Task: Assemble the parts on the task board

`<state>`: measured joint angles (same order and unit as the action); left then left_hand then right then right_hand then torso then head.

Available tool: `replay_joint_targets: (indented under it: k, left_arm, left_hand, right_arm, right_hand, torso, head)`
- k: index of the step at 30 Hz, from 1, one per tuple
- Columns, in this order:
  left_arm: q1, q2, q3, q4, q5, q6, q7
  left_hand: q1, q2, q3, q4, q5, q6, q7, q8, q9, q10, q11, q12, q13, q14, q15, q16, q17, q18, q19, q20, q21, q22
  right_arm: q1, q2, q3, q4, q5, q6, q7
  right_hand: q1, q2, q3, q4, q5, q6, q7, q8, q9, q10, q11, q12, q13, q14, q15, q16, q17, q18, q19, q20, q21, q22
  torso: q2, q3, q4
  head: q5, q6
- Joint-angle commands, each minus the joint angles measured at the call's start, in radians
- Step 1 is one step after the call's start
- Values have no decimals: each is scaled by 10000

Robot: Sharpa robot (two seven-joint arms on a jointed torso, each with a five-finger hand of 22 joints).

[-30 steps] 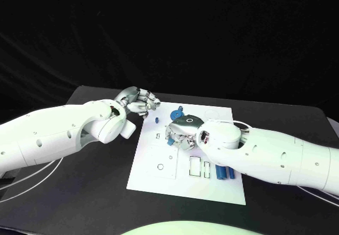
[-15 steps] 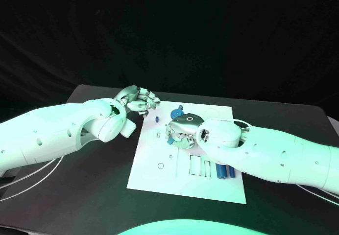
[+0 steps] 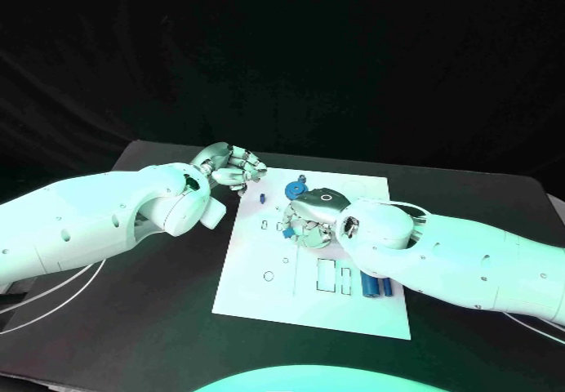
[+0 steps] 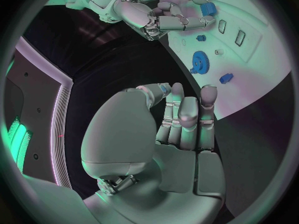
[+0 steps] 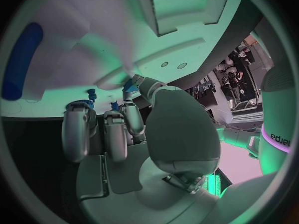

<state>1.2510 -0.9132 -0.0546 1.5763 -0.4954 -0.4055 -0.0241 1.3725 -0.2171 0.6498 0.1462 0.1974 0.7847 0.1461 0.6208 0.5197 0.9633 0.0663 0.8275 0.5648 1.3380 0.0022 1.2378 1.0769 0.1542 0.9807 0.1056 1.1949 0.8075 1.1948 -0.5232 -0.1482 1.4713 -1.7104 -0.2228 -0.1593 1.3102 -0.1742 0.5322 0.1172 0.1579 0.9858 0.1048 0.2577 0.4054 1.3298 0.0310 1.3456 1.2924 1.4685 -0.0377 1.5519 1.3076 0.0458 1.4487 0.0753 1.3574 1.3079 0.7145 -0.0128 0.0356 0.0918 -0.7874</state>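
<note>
The white task board (image 3: 269, 287) lies in the middle of the table. My right hand (image 3: 309, 216) hovers over its far half, fingers curled down, pinching a blue part (image 3: 286, 231); the same part (image 4: 207, 7) shows at its fingertips in the left wrist view. My left hand (image 3: 231, 167) is curled just off the board's far left corner, holding nothing; the speck of blue there is on the thumb itself. A blue gear (image 3: 295, 190) and a small blue peg (image 3: 260, 196) lie on the board near both hands.
Two blue cylinders (image 3: 375, 287) lie beside rectangular slots (image 3: 333, 278) on the board's near right. Round holes (image 3: 267, 278) mark its near left. Black table (image 3: 141, 318) surrounds the board, with my arms crossing it on either side.
My right hand has edged slightly to the right over the board with its part. The left hand has stayed where it was.
</note>
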Motion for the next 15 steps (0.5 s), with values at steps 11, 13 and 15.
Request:
replay_joint_targets:
  k: [11, 13, 15]
  left_arm:
    - [5, -46, 10, 81, 54, 228, -51]
    - [4, -53, 10, 92, 54, 271, -62]
    - [3, -64, 9, 112, 54, 341, -77]
  left_hand:
    - [69, 46, 30, -58, 3, 36, 9, -46, -12, -41, 8, -74, -27, -51, 7, -59, -15, 59, -57, 15, -47, -17]
    - [63, 41, 27, -59, 0, 33, 11, -47, -14, -41, 9, -77, -32, -50, 8, -59, -15, 58, -54, 15, -47, -15]
    - [50, 33, 21, -57, -6, 29, 14, -50, -16, -39, 13, -80, -42, -51, 10, -65, -22, 58, -54, 16, -53, -21]
  right_arm:
    - [-9, -254, 10, 280, 553, -760, -229]
    - [-9, -288, 12, 305, 562, -812, -282]
    - [-9, -331, 15, 340, 570, -890, -337]
  right_hand:
    - [-291, -57, -85, 149, 180, 52, 16, -17, 32, 89, -7, 49, -6, 921, 28, 26, 2178, 39, 78, -12, 67, 1448]
    - [-312, -66, -96, 159, 219, 76, 15, -3, 42, 93, -8, 50, -5, 922, 27, 27, 2179, 34, 94, -13, 90, 1464]
    - [-322, -70, -100, 164, 241, 86, 16, 3, 47, 96, -7, 50, -5, 918, 27, 21, 2165, 26, 112, -14, 120, 1482]
  torso:
    - [-5, -2, -10]
    - [-10, -5, -7]
    - [-11, -6, -7]
  head:
    - [24, -31]
    - [21, -29]
    - [18, -33]
